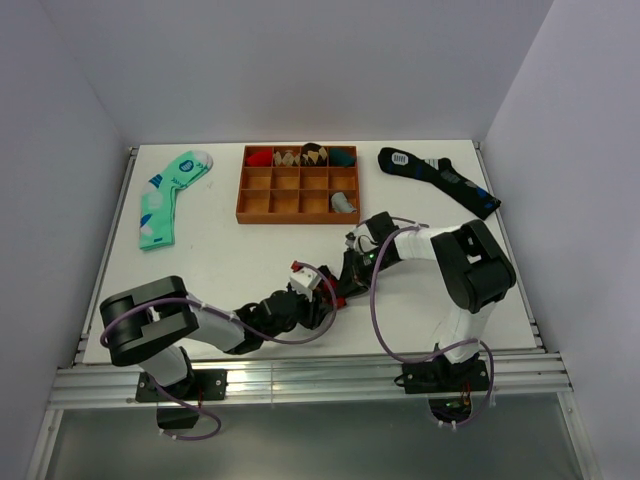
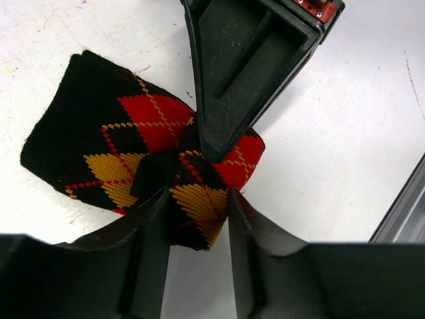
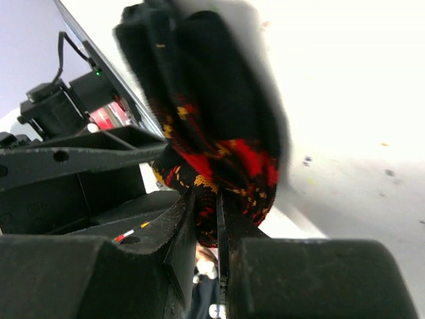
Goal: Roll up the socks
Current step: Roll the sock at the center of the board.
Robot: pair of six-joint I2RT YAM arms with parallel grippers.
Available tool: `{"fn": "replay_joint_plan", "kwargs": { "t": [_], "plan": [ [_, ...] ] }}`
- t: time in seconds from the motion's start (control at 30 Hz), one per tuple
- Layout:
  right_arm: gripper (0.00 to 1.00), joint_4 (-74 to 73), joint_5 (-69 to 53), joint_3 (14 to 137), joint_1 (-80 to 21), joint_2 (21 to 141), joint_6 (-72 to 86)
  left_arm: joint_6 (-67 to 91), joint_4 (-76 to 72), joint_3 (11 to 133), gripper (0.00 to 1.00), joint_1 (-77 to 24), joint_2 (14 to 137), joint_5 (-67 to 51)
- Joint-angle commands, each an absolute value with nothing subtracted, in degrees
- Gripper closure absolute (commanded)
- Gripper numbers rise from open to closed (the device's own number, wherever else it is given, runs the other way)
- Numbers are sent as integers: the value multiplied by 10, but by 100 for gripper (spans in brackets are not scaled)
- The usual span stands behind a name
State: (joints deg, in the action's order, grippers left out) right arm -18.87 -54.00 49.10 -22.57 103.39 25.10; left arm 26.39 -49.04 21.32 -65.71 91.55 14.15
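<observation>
The black argyle sock (image 2: 126, 149) with red and orange diamonds lies partly folded on the white table. My left gripper (image 2: 196, 211) straddles its bunched near end, and the cloth fills the gap between both fingers. My right gripper (image 3: 206, 203) is pinched shut on a fold of the same sock (image 3: 219, 139). One of its fingers (image 2: 232, 86) comes down from the top of the left wrist view onto the sock's middle. In the top view both grippers (image 1: 335, 285) meet near the table's front centre and hide most of the sock.
A wooden compartment tray (image 1: 300, 207) stands at the back centre with rolled socks in its top row. A mint green and white sock (image 1: 165, 200) lies at the back left. A dark navy sock (image 1: 440, 178) lies at the back right. The aluminium rail (image 1: 300, 375) runs along the front edge.
</observation>
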Motion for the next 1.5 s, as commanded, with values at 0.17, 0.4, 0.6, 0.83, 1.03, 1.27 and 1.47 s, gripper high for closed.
{"fn": "replay_joint_plan", "kwargs": {
  "t": [0.17,0.4,0.6,0.83,1.03,1.27,1.47],
  "plan": [
    [100,-107,-541,454,-217,1039,282,271,-458,227,73,-663,956,88],
    [97,-105,-524,446,-217,1032,280,293,-467,239,95,-647,982,29],
    [80,-97,-454,430,-216,990,275,354,-489,222,100,-601,992,-56],
    [65,-46,-439,396,-216,941,275,440,-477,221,100,-566,1023,-134],
    [60,-28,-404,384,-216,894,270,507,-468,225,100,-541,1049,-192],
    [56,14,-347,357,-216,810,272,533,-409,238,100,-514,1048,-236],
    [56,103,-323,300,-218,732,294,532,-296,258,100,-497,1028,-259]
  ]
}}
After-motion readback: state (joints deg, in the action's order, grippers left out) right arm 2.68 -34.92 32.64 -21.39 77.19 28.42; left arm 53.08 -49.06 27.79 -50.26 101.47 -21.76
